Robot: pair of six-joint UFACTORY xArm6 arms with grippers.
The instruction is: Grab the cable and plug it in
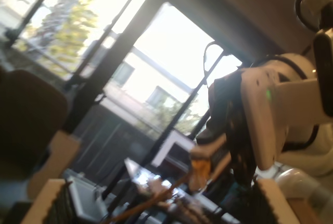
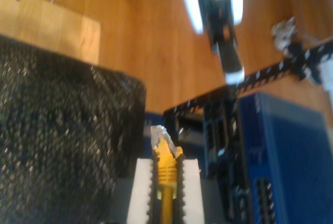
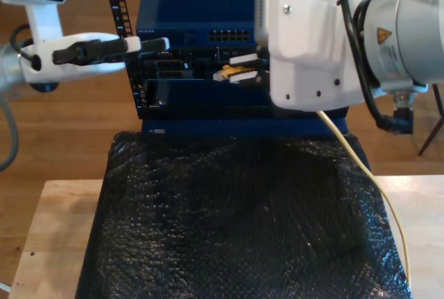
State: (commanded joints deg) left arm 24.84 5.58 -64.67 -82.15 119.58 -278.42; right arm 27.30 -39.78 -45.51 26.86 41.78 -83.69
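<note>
The yellow cable (image 2: pixel 166 174) runs between the white fingers (image 2: pixel 139 193) of my second gripper (image 2: pixel 165 182), which is shut on it. Its clear plug (image 2: pixel 158 136) sticks out past the fingertips, close to the black rack frame (image 2: pixel 218 130). In the exterior view my second gripper (image 3: pixel 244 67) holds the plug (image 3: pixel 227 73) in front of the blue rack unit (image 3: pixel 187 7), below its row of ports (image 3: pixel 229 36). The cable (image 3: pixel 388 202) trails down at the exterior view's right. My first gripper (image 3: pixel 149 44) reaches in from the exterior view's left beside the rack, pads wide apart (image 1: pixel 156 203), holding nothing.
A black textured mat (image 3: pixel 236 216) covers the wooden table (image 3: pixel 48 229) in front of the rack. The second arm's white body (image 1: pixel 276 109) looms close in the first wrist view, with windows behind it. Wooden floor surrounds the rack.
</note>
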